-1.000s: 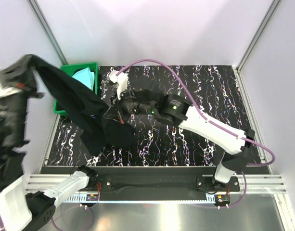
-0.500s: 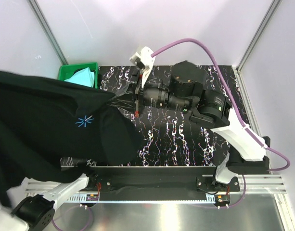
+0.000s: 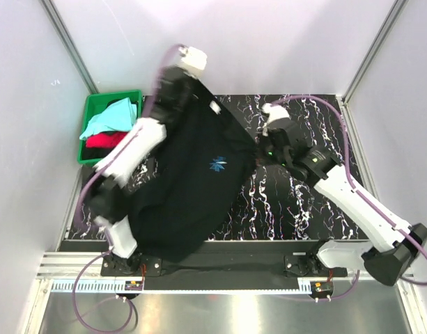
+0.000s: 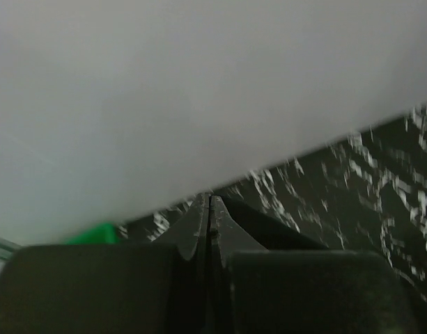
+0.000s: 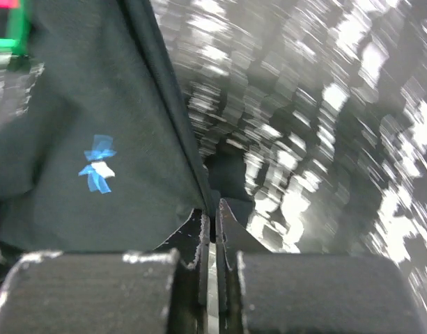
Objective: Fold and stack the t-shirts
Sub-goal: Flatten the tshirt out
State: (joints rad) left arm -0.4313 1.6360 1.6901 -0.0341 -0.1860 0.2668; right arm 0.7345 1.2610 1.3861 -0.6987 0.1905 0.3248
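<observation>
Item: green plastic crate (image 3: pixel 95 106), far-left corner. Black surface (image 3: pixel 269 202), white-streaked. Pale enclosure walls (image 3: pixel 269 42). Metal rail (image 3: pixel 234 284), near edge.

Matt cloth tee (image 3: pixel 192 188); plastic crate (image 3: pixel 93 111)

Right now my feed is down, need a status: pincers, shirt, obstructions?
Left pincer, right pincer shut on black t-shirt. It hangs between the pincers. Green crate at far left.

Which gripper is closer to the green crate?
Left. The left gripper is just right of the green crate; the right gripper is much farther right, across the black t-shirt.
</observation>
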